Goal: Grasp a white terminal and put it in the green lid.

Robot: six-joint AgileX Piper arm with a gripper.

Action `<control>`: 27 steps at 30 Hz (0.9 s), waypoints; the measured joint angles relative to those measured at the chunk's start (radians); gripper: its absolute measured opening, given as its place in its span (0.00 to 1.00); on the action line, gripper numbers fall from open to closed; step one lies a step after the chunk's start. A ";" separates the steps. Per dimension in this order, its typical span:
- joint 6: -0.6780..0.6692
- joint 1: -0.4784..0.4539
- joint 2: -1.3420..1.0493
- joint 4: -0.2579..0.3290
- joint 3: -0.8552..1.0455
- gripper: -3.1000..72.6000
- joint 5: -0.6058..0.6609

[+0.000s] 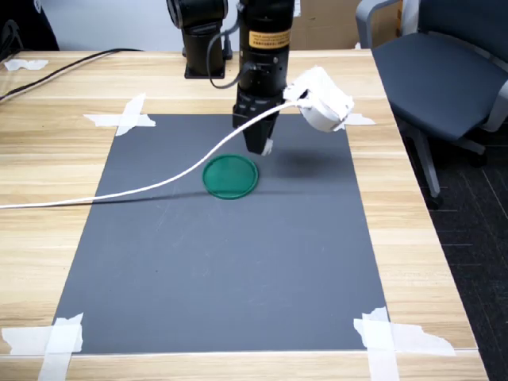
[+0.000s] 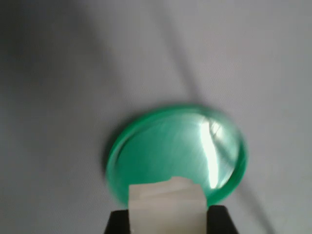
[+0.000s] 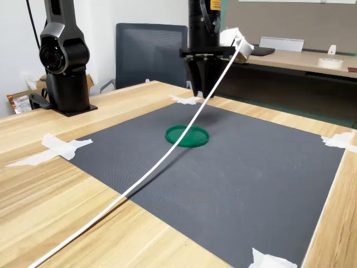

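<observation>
While the black jaws (image 2: pixel 167 220) are clenching a tiny white plastic terminal block (image 2: pixel 165 207) between them, the wrist view is showing that block hanging above the edge of the flat round dark-green plastic lid (image 2: pixel 176 151). In the first exterior view the jaws are pointing down just past the far right rim of the lid, with a sliver of white showing at their tips, clear of the surface. The lid is lying flat on a dark grey rectangular mat (image 1: pixel 230 262), in its far half. White tape strips (image 1: pixel 123 117) are pinning the mat's corners to the light wooden desk (image 1: pixel 48 167). A white rounded device (image 1: pixel 321 99) is riding on the black arm (image 1: pixel 266 63), and its white cable (image 1: pixel 119 193) is trailing off toward the first exterior view's left. A dark office chair (image 1: pixel 444 71) is standing beyond the desk's right edge.
</observation>
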 joint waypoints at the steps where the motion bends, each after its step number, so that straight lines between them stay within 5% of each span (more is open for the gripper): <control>1: -0.001 0.000 -0.005 -0.004 0.000 0.38 0.013; 7: -0.003 -0.022 -0.025 -0.030 0.001 0.38 0.061; 16: -0.076 -0.181 -0.033 -0.036 0.001 0.38 0.076; 27: -0.285 -0.265 -0.026 0.103 0.087 0.38 -0.038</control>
